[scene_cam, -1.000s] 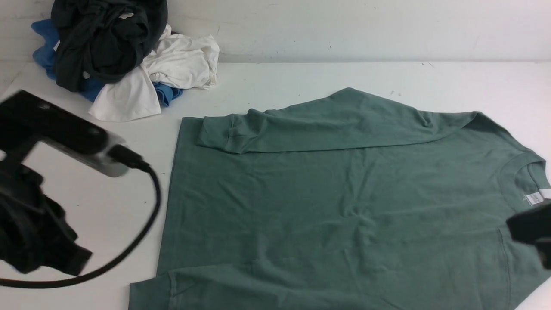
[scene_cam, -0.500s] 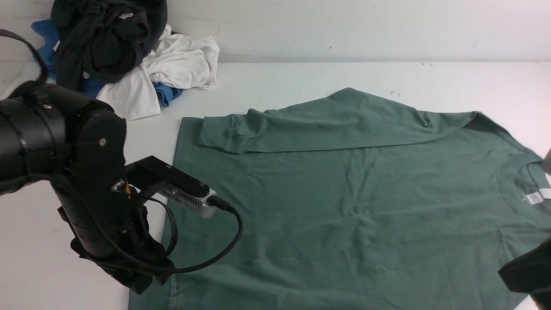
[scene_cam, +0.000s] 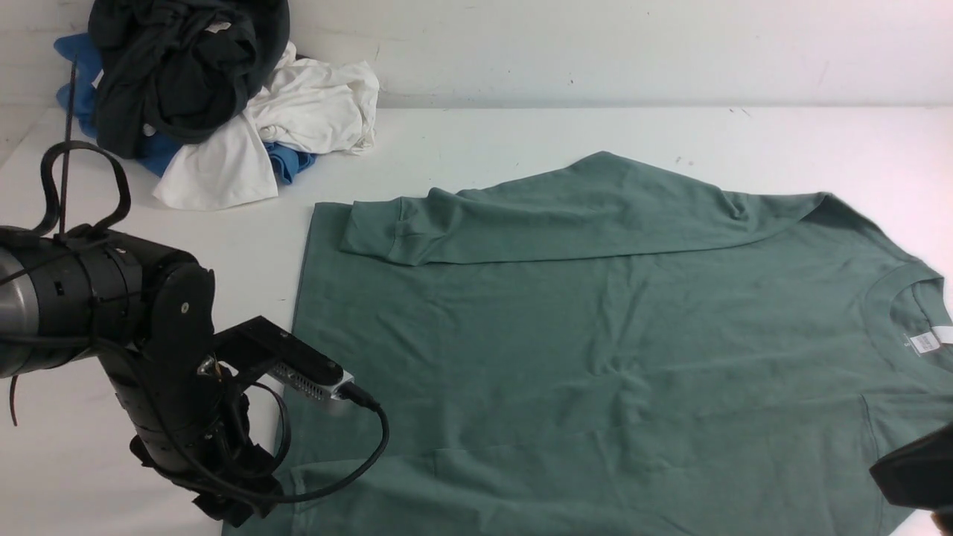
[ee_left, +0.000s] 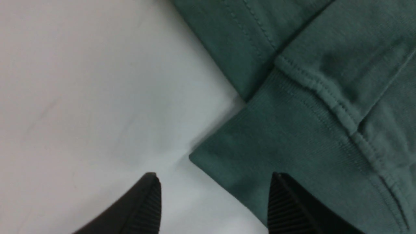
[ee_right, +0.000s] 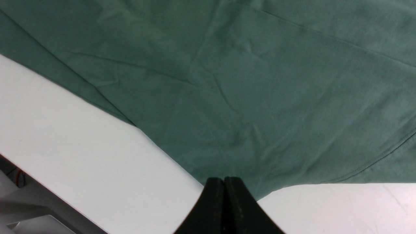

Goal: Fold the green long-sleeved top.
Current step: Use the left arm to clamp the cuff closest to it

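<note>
The green long-sleeved top (scene_cam: pixel 595 335) lies flat on the white table, neck and white label (scene_cam: pixel 927 341) to the right. Its far sleeve (scene_cam: pixel 558 223) is folded across the body. The near sleeve's cuff (scene_cam: pixel 313 491) lies at the front left. My left gripper (scene_cam: pixel 238 510) hangs over that cuff. In the left wrist view this gripper (ee_left: pixel 214 177) is open, with the ribbed cuff's (ee_left: pixel 292 136) corner between the fingertips and nothing gripped. My right gripper (ee_right: pixel 224 180) is shut and empty, above the top's near edge at the front right (scene_cam: pixel 916 476).
A pile of dark, white and blue garments (scene_cam: pixel 216 97) sits at the back left against the wall. The table's near edge (ee_right: pixel 48 182) shows in the right wrist view, with the frame below it.
My left arm has swung in from the far left and come down over the near cuff, and its jaws now stand open. The right gripper has dropped lower at the front right corner.
</note>
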Robot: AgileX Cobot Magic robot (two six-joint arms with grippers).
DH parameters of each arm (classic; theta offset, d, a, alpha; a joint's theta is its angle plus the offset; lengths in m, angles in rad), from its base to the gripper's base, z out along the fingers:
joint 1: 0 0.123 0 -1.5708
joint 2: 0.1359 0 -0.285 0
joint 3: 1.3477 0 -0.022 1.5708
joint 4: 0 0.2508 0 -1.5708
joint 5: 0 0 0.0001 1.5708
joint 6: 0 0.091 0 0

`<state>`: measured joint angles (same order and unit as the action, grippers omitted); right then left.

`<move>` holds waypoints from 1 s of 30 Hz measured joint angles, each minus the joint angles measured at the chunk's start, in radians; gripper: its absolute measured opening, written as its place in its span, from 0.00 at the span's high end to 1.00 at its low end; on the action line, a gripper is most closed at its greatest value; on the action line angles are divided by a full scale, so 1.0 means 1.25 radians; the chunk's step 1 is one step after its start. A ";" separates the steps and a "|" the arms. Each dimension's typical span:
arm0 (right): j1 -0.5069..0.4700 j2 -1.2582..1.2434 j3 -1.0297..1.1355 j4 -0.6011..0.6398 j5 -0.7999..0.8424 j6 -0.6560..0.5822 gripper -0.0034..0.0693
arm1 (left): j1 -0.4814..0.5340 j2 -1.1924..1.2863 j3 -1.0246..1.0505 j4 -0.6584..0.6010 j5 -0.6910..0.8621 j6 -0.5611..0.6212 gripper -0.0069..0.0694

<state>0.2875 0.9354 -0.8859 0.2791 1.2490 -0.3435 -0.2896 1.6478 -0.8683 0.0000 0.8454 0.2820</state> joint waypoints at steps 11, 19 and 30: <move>0.063 0.000 0.000 0.005 -0.002 -0.015 0.97 | 0.000 0.061 -0.007 0.016 -0.033 0.058 0.40; 0.070 0.000 0.000 -0.005 -0.002 -0.017 0.97 | -0.002 0.067 -0.011 -0.019 -0.011 0.057 0.77; 0.070 0.000 0.000 -0.007 -0.002 -0.020 0.97 | -0.002 0.033 -0.009 -0.011 -0.007 0.041 0.88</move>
<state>0.3751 0.9354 -0.8859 0.2702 1.2470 -0.3682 -0.2925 1.6890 -0.8791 -0.0135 0.8366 0.3332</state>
